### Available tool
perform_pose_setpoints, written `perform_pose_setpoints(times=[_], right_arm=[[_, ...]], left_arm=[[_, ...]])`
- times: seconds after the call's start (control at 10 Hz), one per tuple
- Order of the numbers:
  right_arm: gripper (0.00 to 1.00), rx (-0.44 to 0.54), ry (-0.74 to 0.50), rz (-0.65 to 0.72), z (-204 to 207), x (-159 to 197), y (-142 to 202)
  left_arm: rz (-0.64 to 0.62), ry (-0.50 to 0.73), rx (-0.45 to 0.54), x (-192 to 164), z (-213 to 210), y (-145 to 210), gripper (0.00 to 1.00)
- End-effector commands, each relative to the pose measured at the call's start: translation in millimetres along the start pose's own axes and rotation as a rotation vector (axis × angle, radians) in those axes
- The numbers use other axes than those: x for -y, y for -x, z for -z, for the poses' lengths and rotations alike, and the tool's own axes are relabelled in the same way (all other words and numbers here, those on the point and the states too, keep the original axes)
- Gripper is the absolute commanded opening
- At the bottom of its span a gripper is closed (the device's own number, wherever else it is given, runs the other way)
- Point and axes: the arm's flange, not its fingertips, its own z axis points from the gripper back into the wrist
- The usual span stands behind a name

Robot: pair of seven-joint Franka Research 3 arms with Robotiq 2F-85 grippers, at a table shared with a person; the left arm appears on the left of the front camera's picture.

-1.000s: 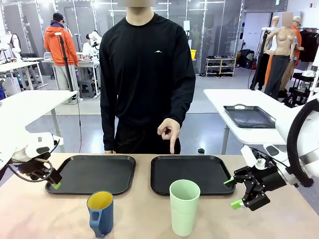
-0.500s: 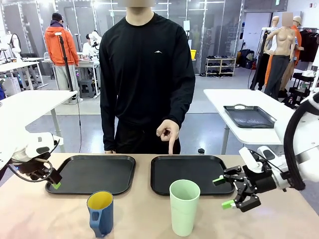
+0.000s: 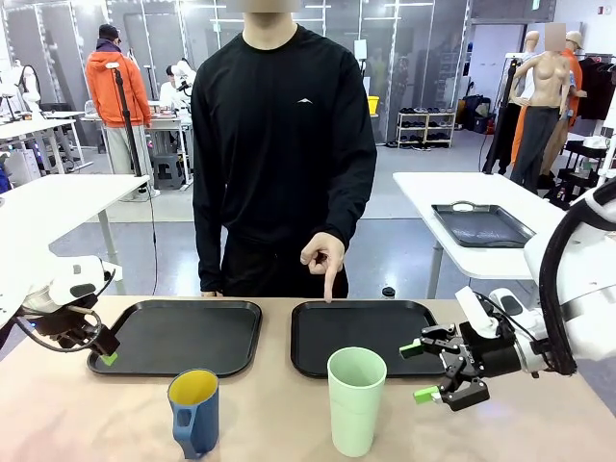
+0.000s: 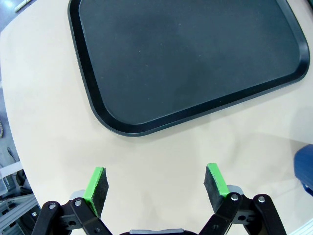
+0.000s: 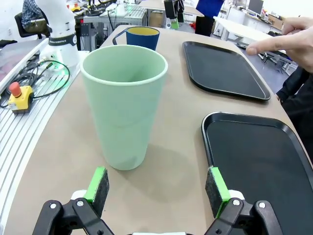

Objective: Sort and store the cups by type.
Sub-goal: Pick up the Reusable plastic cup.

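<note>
A tall mint-green tumbler point(image 3: 355, 399) point(image 5: 124, 111) stands upright near the table's front edge, in front of the right black tray point(image 3: 371, 336) point(image 5: 264, 164). The dark blue mug point(image 3: 194, 412) point(image 5: 138, 37) with a yellow inside stands to its left, in front of the left tray point(image 3: 183, 336) point(image 4: 190, 63). My right gripper point(image 3: 420, 372) point(image 5: 159, 188) is open, just right of the tumbler and pointing at it, not touching. My left gripper point(image 3: 108, 355) point(image 4: 157, 185) is open over bare table at the left tray's near left corner. A sliver of the mug point(image 4: 305, 166) shows at the right edge of the left wrist view.
A person in black stands at the far side, one hand point(image 3: 324, 258) point(image 5: 281, 37) pointing a finger down at the right tray's far edge. Both trays hold nothing. Cables and a red stop button point(image 5: 16, 90) lie off the table's near edge.
My right gripper has moved left, closing in on the tumbler. The left arm and both cups have not moved.
</note>
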Motion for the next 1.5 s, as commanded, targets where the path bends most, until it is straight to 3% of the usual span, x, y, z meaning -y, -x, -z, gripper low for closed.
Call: perform_pose_setpoints(times=[0.0, 0.1, 0.2, 0.5, 0.9, 1.4], right_arm=[[1.0, -0.018, -0.005, -0.009, -2, 0, -2], [1.0, 0.0, 0.0, 0.0, 0, 0, 0], [1.0, 0.057, -0.102, 0.011, 12, -9, 3], [1.0, 0.116, -0.187, 0.004, 38, -21, 15], [1.0, 0.189, -0.133, -0.029, 56, -22, 27], [1.0, 0.222, -0.165, -0.016, 79, -20, 34]], left_arm=[[0.002, -0.004, -0.002, -1, -1, 0, 1.0], [0.002, -0.004, -0.002, -1, -1, 0, 1.0], [0.002, -0.004, -0.002, -1, -1, 0, 1.0], [0.002, -0.004, -0.002, -1, -1, 0, 1.0], [0.002, -0.004, -0.002, -1, -1, 0, 1.0], [0.002, -0.004, -0.002, -1, -1, 0, 1.0]])
